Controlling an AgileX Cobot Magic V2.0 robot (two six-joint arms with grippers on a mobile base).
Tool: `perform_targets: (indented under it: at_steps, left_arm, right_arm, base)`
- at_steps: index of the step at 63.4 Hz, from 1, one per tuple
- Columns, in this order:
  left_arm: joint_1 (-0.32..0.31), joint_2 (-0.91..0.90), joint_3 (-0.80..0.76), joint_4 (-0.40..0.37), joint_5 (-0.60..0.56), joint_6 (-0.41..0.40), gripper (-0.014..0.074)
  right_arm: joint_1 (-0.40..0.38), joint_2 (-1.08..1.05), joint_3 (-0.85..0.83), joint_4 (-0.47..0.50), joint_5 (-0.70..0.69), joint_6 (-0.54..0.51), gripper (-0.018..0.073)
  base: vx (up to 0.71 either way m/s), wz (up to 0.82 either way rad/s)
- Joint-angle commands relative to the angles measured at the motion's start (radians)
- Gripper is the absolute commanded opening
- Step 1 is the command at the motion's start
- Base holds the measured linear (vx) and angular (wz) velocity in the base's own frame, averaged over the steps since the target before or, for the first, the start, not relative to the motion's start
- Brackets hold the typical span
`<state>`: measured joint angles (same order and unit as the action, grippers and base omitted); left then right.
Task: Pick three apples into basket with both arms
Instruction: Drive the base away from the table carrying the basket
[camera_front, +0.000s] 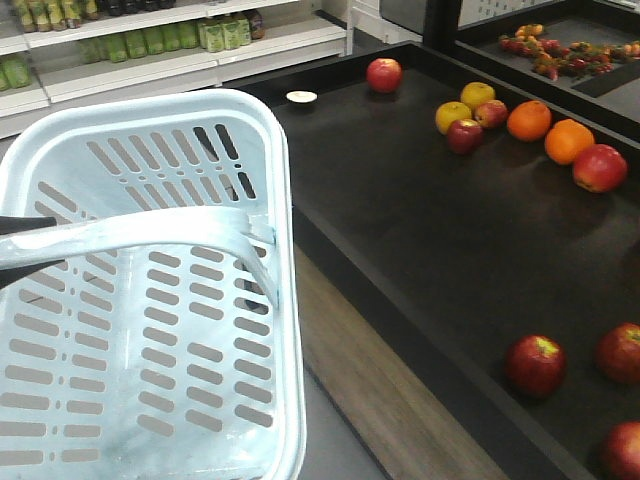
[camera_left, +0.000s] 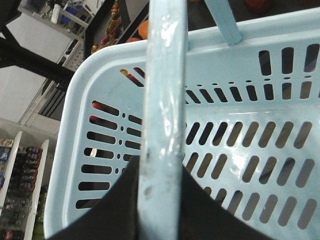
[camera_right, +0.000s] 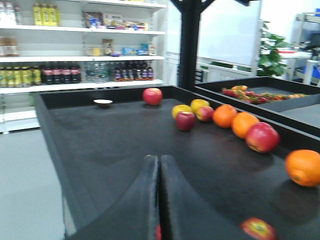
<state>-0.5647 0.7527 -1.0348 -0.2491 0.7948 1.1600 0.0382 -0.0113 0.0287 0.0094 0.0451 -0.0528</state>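
White stocked shelves (camera_right: 75, 57) stand beyond grey floor (camera_right: 25, 175).

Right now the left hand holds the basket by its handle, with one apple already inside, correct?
No: the basket is empty. The exterior front-facing view shows only its bare slotted floor; the apples lie on the black display table. The left hand does hold the handle.
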Motion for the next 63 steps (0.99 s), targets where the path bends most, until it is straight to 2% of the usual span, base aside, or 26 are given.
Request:
perform_targets:
  at_steps: [1, 63]
  left_arm:
    - [-0.002, -0.003, -0.033, -0.023, -0.095, -0.012, -0.0007]
    - [-0.002, -0.003, -0.033, -0.024, -0.095, -0.012, -0.0008]
  right_arm:
    - [-0.004, 0.001, 0.013, -0.009, -0.073, -0.001, -0.0009]
    - [0.000, 0.001, 0.013, -0.009, -0.073, -0.001, -0.0009]
  base:
    - [0.02, 0.42]
    - [0.03, 0.39]
